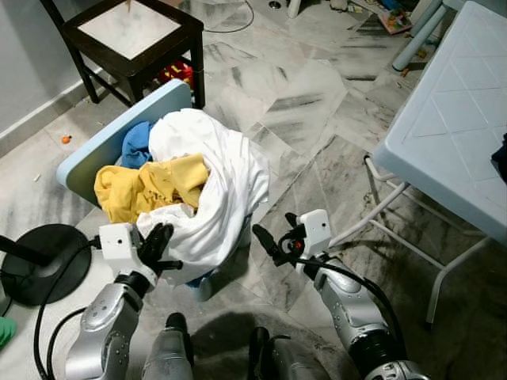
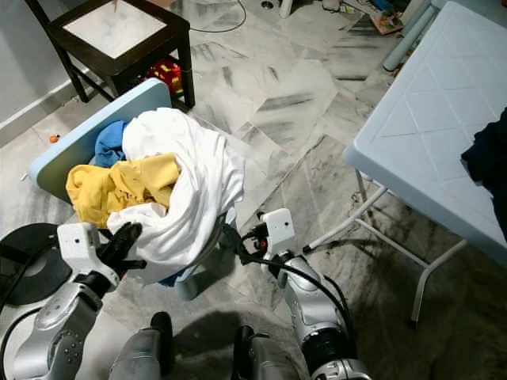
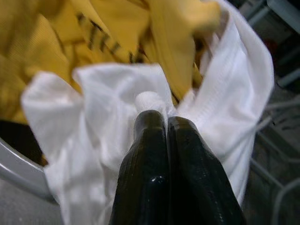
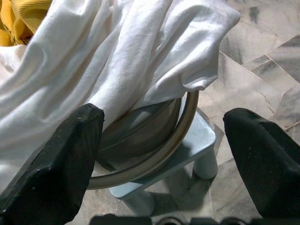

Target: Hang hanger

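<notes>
My left gripper [image 1: 162,252] is pinched on a fold of the white garment [image 1: 226,178] heaped in the basin [image 4: 154,154], likely to lift it, my right gripper [image 1: 269,241] waits spread beside; no hanger visible.

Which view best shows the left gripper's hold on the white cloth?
Left wrist view: the left gripper is shut on a fold of white cloth. The eye views show it at the pile's edge; the right wrist view shows the cloth draped.

White cloth [image 1: 214,182], crumpled, heaped in the basin [image 4: 183,126], spilling over its rim toward 4 o'clock; one fold pinched by left gripper [image 3: 166,119].
</notes>
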Controlling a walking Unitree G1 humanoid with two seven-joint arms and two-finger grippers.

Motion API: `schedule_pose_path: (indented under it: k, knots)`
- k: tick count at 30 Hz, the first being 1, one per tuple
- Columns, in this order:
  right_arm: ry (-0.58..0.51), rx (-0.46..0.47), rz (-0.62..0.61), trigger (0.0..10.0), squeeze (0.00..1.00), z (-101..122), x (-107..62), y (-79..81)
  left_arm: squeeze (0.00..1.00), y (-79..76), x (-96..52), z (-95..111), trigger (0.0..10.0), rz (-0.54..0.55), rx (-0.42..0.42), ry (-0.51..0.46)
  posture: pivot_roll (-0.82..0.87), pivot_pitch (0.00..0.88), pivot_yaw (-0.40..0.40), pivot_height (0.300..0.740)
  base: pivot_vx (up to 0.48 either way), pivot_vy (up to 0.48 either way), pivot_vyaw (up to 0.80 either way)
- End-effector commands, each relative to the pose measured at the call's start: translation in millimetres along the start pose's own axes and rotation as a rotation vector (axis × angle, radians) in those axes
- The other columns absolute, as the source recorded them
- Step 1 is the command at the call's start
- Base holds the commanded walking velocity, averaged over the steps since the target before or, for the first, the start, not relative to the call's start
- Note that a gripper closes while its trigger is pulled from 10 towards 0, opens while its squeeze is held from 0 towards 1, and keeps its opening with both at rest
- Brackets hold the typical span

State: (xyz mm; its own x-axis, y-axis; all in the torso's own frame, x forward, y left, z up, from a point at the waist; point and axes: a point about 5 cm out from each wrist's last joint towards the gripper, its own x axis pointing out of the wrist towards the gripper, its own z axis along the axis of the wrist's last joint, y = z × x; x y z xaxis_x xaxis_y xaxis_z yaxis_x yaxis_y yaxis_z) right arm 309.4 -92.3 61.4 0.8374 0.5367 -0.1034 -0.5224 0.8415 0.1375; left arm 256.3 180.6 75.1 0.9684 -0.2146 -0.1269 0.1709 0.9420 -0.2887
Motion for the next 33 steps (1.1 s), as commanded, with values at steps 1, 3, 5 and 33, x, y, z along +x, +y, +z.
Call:
schedule_pose_path:
  k: [1, 3, 5, 33]
  knots:
    - [0.013, -0.001, -0.012, 10.0, 0.00, -4, -3.7, -3.0, 0.00, -6.2, -2.6, -2, 0.0, -0.014, 0.028, 0.009, 0.21, 0.292, -0.134, 0.740, 0.000, 0.000, 0.00]
    - [0.012, 0.001, -0.014, 10.0, 0.00, -4, -3.3, -3.0, 0.00, -10.3, -1.9, 8, 0.0, -0.013, 0.127, -0.043, 0.21, 0.292, -0.133, 0.740, 0.000, 0.000, 0.00]
    - [0.012, 0.002, -0.015, 10.0, 0.00, -4, -3.0, -2.6, 0.00, -17.5, -1.2, 22, 0.0, -0.034, 0.298, -0.121, 0.21, 0.291, -0.132, 0.740, 0.000, 0.000, 0.00]
    - [-0.097, 0.064, -0.244, 10.0, 0.00, 13, -7.1, -32.5, 0.00, -20.2, 5.1, 17, 3.1, 0.142, 0.667, -0.226, 0.21, 0.188, -0.111, 0.740, 0.000, 0.000, 0.00]
